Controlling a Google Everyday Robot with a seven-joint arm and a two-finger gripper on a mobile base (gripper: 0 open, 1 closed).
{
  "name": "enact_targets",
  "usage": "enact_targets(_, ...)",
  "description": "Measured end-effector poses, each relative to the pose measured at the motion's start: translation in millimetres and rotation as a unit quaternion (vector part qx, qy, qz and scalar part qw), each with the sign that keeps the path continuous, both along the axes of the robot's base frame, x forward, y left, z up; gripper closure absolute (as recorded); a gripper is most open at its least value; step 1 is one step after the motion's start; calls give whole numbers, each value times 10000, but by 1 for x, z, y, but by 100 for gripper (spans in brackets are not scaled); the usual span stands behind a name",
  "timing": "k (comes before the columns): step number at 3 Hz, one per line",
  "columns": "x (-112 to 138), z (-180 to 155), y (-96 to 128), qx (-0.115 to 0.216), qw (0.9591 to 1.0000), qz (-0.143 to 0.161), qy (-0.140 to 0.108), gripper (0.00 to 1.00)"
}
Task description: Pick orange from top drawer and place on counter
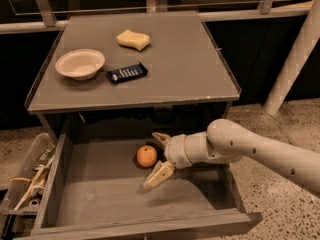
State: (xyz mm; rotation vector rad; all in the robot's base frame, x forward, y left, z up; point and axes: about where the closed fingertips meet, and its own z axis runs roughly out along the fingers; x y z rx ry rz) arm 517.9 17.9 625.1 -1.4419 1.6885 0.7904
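Note:
The orange (146,156) lies on the bare bottom of the open top drawer (100,199), near its back middle. My gripper (157,156) is inside the drawer just right of the orange, open, with one finger (161,137) behind the fruit and the other (159,176) in front of it. The fingers stand on either side of the orange's right part; I cannot tell if they touch it. The counter (185,59) tops the cabinet above the drawer.
On the counter are a pale bowl (80,64), a dark blue wrapped bar (127,73) and a yellow sponge (133,39). A clear plastic bin of clutter (27,184) stands left of the drawer. A white post (292,59) leans at the right.

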Motion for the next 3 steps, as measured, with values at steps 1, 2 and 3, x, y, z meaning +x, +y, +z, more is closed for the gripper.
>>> enact_targets(1,-2,-15,6,41,9997,4,220,0)
enact_targets(2,-2,-16,7,42,9997,5,224,18)
enact_targets(3,-2,-16,7,42,9997,6,224,41)
